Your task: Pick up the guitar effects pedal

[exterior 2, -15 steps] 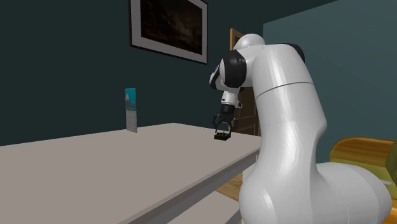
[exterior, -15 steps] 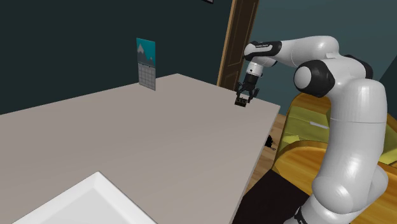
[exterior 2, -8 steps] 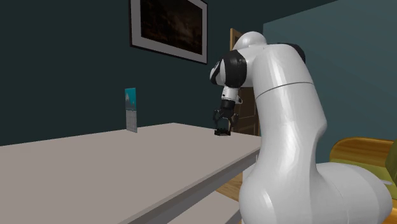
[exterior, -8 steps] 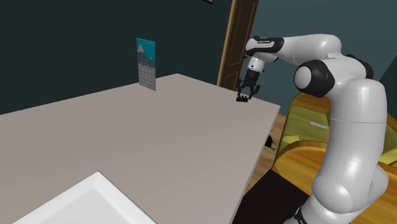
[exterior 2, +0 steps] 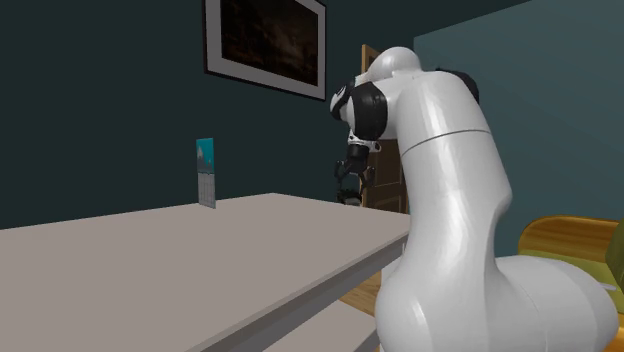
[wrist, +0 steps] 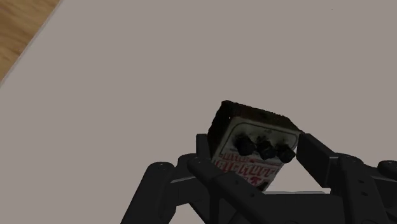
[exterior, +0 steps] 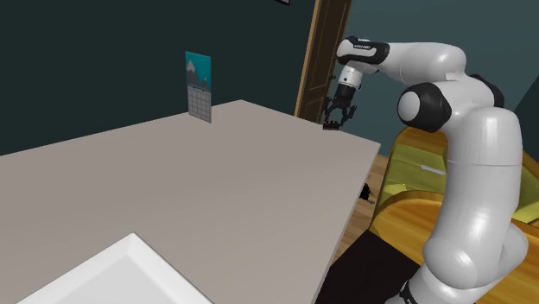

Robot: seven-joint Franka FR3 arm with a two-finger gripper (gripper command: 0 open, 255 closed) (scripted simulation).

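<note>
The guitar effects pedal [wrist: 254, 143] is a small dark box with a pale face, red lettering and three black knobs. It sits clasped between my two black fingers [wrist: 315, 153], tilted, with the grey tabletop [wrist: 127, 95] well below it. In the shoulder view my gripper [exterior: 333, 122] hangs above the table's far corner near the door, with the pedal [exterior: 331, 126] as a dark speck at its tips. From the second exterior view the gripper [exterior 2: 347, 190] is lifted off the table [exterior 2: 200, 250], holding the pedal [exterior 2: 347, 195].
A teal calendar card [exterior: 198, 86] stands upright at the table's far edge. A white tray's corner [exterior: 129, 276] lies at the near end. A brown door [exterior: 321, 52] stands behind the gripper, and yellow furniture [exterior: 415, 181] sits below the table's right edge. A dark framed picture [exterior 2: 265, 40] hangs on the wall.
The gripper has risen from the table surface with the pedal held in it, moving up and slightly away toward the door over the last second.
</note>
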